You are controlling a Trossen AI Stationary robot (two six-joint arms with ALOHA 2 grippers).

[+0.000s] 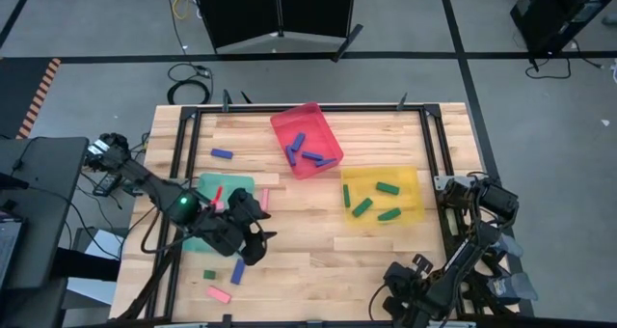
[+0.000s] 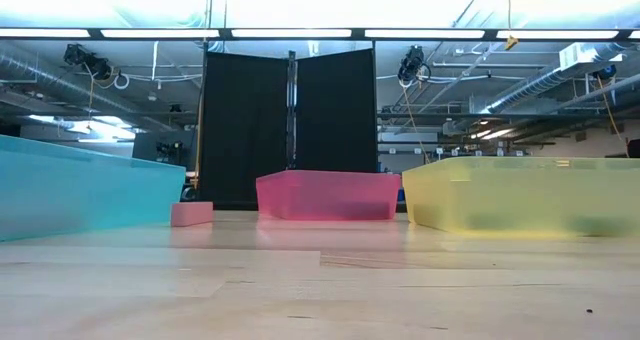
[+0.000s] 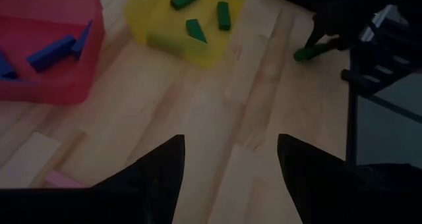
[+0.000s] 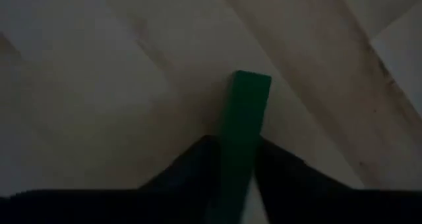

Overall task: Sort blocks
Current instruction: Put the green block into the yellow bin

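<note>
1. At the table's near right corner, the right gripper [image 4: 232,178] pinches a green block [image 4: 242,128], its lower end hidden between the fingers.
2. Left gripper [image 3: 229,159] hangs spread, empty, beside the green tray [image 1: 231,185], largely covered by that arm.

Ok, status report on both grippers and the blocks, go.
Right gripper shut on green block. Left gripper open, empty, near green tray. Loose blocks remain.
</note>
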